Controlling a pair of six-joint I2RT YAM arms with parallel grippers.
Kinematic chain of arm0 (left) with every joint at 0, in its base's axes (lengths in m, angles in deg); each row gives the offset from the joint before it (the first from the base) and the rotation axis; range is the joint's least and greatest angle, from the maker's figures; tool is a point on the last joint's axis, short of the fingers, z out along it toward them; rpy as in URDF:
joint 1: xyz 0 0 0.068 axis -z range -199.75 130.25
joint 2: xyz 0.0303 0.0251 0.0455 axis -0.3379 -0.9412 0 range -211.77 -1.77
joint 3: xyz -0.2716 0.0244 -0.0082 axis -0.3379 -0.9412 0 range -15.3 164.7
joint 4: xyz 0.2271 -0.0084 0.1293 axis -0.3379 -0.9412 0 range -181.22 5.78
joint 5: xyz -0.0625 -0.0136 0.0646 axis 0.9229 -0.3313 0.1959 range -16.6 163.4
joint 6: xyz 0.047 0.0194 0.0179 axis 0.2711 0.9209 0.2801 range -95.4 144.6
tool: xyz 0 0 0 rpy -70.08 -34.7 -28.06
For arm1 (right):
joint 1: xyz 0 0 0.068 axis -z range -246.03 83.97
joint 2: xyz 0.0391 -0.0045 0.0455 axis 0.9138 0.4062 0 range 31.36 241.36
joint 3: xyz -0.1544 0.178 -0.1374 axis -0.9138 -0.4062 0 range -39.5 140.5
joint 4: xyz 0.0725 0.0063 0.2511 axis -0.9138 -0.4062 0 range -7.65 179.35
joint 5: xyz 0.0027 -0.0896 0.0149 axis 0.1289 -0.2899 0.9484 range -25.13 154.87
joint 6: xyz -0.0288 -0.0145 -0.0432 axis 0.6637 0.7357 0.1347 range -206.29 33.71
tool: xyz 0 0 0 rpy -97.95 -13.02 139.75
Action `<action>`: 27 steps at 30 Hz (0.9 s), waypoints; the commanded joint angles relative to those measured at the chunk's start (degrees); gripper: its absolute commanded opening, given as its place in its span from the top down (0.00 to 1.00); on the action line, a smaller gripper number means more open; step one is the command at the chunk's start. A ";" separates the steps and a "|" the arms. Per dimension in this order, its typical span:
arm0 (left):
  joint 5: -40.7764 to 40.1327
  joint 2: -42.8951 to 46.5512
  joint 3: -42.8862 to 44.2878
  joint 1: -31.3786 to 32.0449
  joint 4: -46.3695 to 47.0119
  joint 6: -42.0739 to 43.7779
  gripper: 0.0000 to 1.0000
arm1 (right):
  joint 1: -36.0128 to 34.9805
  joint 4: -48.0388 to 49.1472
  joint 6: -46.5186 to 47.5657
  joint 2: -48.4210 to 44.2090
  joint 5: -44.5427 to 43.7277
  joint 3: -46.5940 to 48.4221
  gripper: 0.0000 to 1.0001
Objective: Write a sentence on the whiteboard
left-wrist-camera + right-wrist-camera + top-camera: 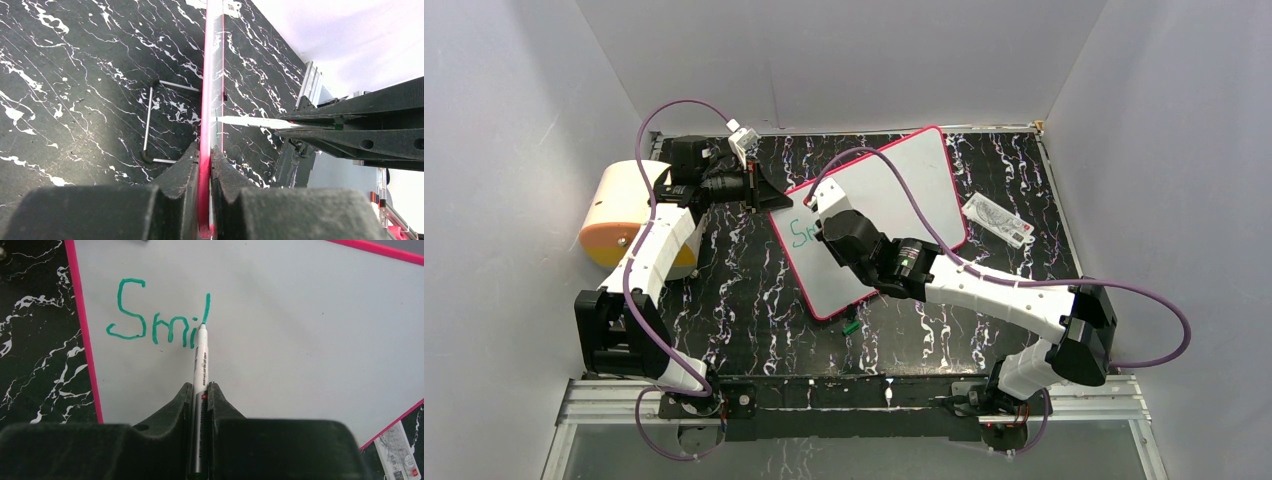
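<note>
The pink-rimmed whiteboard [919, 170] sits askew, its teal sentence [169, 331] (only "Smil") unfinished.

Top cam: high, near side, looking down on whole table [744, 300]. L wrist cam: close, edge-on to whiteboard [206, 75]. R wrist cam: close, facing its surface. All share whiteboard.

Teal-green handwriting [170, 322] reading "Smil" on whiteboard [300, 340], marker [201, 365] barrel print too blurred to read

- Left arm [659, 250]: white links, black joints.
- Right arm [994, 285]: same colours.
- Cables [679, 102]: purple, looping.
- Left gripper [205, 150], right gripper [200, 386]: black.
- Bases [699, 405], 6 o'clock: black.
</note>
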 commanded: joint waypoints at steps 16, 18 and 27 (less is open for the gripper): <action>-3.06 -0.10 -2.00 0.61 -2.67 2.31 1.00 | 0.31 -3.28 -2.87 -1.88 1.68 -0.61 1.00; -3.01 -0.10 -1.95 0.61 -2.65 2.32 1.00 | 0.32 -3.48 -2.97 -1.96 1.56 -0.69 1.00; -3.02 -0.18 -1.96 0.61 -2.69 2.34 1.00 | 0.31 -3.78 -2.73 -2.44 0.52 -0.74 1.00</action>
